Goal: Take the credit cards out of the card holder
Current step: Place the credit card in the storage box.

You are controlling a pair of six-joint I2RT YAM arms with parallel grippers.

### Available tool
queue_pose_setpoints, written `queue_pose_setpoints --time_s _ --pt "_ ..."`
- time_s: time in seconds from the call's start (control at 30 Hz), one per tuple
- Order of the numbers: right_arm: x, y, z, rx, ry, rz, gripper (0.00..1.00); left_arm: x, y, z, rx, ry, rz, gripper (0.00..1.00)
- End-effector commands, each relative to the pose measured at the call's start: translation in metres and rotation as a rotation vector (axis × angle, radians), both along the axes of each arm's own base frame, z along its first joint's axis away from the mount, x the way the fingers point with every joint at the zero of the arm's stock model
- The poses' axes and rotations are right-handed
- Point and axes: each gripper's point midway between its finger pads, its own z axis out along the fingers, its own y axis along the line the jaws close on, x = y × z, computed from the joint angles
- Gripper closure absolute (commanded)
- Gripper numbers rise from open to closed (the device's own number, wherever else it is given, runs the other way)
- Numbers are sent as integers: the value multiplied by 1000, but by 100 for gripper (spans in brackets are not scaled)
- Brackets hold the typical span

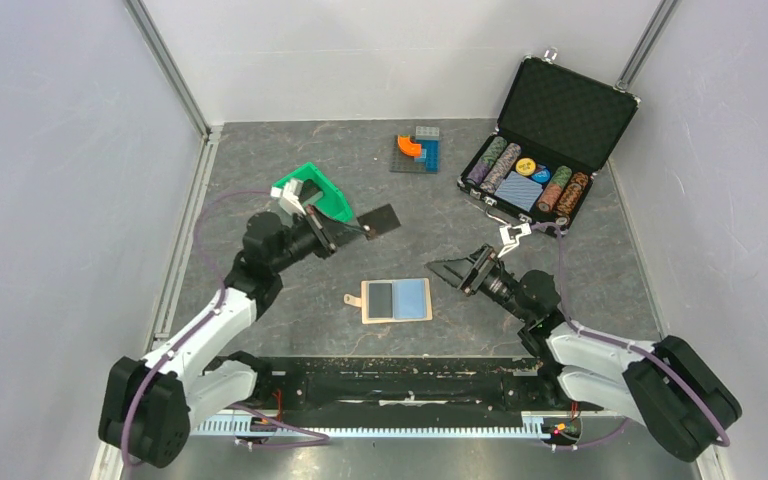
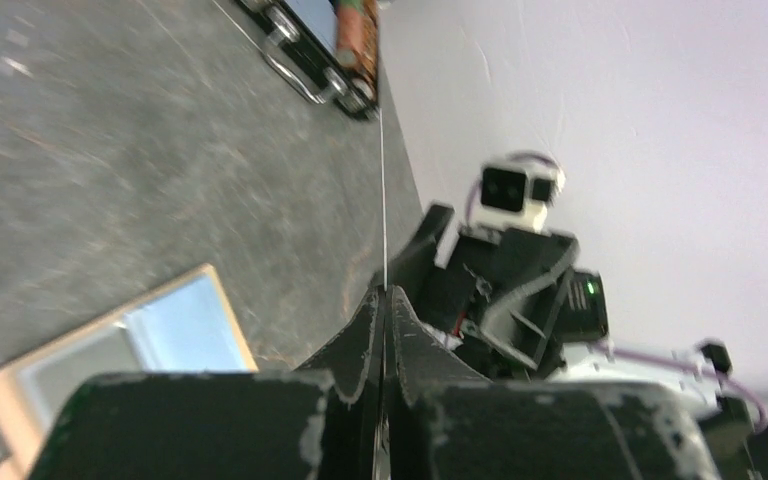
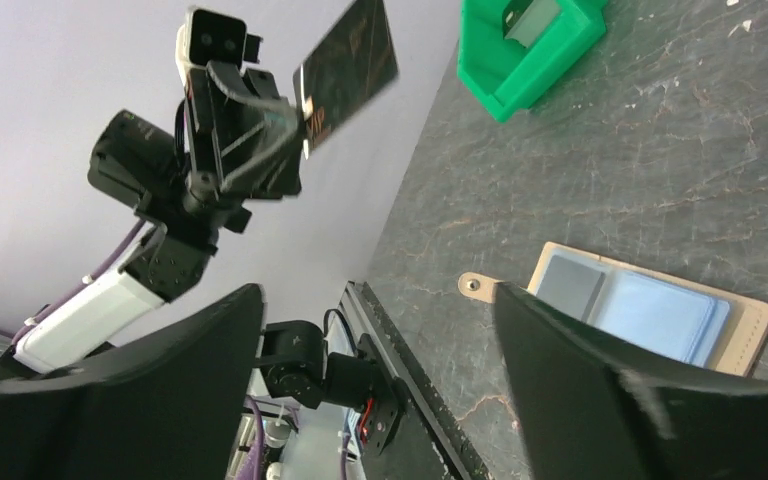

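No legible text, number, brand or sign in any view, except on the raised card. The chips (image 1: 501, 166) in the far-right case (image 1: 570, 105) show edge patterns only; any print is too small to read. The raised card (image 3: 350, 65) shows the letters "ZIP".

The card holder (image 1: 397, 300) lies open and flat. The table (image 1: 300, 310) is bare on its left side, so a gripper can pass there freely. Just on its right, the right gripper (image 1: 438, 269) stands with its jaws wide apart and blocks that side. Farther back, the left gripper (image 1: 364, 231) pinches a dark card (image 1: 380, 219) in the air, beside the green bin (image 1: 335, 205). The chip case (image 1: 568, 108) and the toy blocks (image 1: 418, 151) stand at the far end, well apart from the holder.
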Motion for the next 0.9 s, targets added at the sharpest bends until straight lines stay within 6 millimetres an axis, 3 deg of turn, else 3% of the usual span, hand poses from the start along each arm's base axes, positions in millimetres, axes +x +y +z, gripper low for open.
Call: queue_pose_setpoints --time_s 0.0,0.33,0.5,0.67,0.87 --pt "1 -5 -7 -105 -58 -21 2 32 44 24 89 -61 106 98" --pt "3 -21 -28 -283 -92 -75 2 107 147 5 214 134 377 98" --pt "5 -24 -22 -317 -118 -88 2 144 176 -20 292 243 452 98" --pt "7 -25 -17 -339 -136 -97 2 174 192 -33 336 272 511 98" --pt "13 -31 -16 -393 -142 -130 2 190 200 -52 351 350 545 98"
